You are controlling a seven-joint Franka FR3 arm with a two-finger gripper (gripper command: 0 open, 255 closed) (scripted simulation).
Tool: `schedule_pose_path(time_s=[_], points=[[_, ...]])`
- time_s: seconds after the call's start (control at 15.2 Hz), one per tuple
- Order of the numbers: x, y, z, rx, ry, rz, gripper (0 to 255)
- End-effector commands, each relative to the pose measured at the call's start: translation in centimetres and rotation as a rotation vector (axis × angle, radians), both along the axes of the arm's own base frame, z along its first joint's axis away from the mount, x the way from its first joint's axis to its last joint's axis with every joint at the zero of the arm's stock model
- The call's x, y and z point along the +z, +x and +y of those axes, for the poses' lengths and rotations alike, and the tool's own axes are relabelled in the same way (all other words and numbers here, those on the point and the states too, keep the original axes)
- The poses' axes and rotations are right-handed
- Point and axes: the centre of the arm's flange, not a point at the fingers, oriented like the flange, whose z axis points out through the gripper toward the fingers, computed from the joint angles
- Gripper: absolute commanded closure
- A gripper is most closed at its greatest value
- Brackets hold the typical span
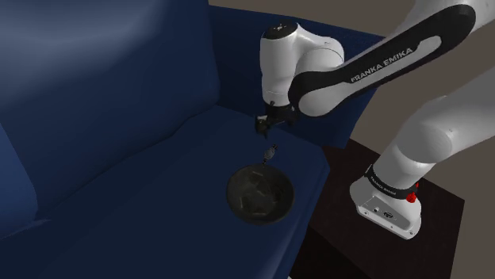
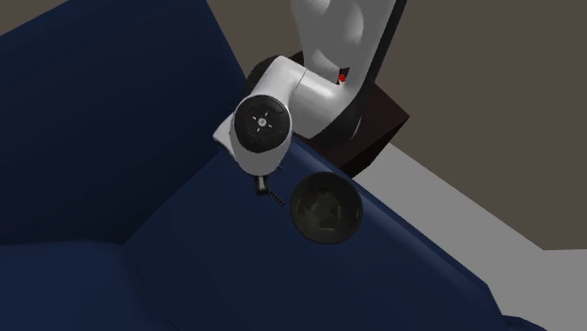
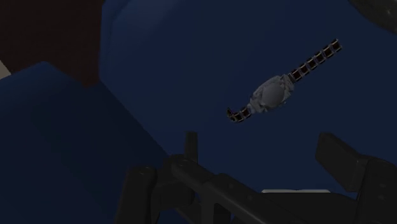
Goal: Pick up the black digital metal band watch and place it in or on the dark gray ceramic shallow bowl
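A watch [image 3: 272, 94] with a grey case and a dark link band lies flat on the blue sofa seat [image 1: 159, 198]. In the shoulder view the watch [image 1: 271, 152] rests just beyond the rim of a dark shallow bowl [image 1: 259, 192], which also sits on the seat. My black gripper [image 1: 268, 123] hangs a little above the watch, open and holding nothing. In the wrist view its fingers [image 3: 190, 143] stand wide apart, and the watch lies ahead of the gripper [image 3: 264, 149], closer to the right finger. In the second exterior view the watch [image 2: 274, 197] lies beside the bowl [image 2: 325, 208].
The sofa's backrest [image 1: 103, 71] rises at the shoulder view's left, and its armrest [image 1: 341, 47] runs behind the arm. The seat's front edge drops off just past the bowl. My dark stand [image 1: 381, 238] is at the lower right.
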Motion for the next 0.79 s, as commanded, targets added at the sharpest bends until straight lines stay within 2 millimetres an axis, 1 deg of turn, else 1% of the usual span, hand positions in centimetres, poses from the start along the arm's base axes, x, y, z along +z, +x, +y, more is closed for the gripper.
schedule_pose_path(time_s=[0.0, 0.26, 0.33, 0.73], points=[[-2.4, 0.4, 1.4, -0.042, -0.015, 0.001, 0], [-7.6, 1.3, 3.4, -0.119, -0.05, 0.005, 0], [-7.8, 1.3, 3.5, -0.122, -0.052, 0.005, 0], [-10.8, 1.3, 2.5, -0.122, -0.052, 0.005, 0]])
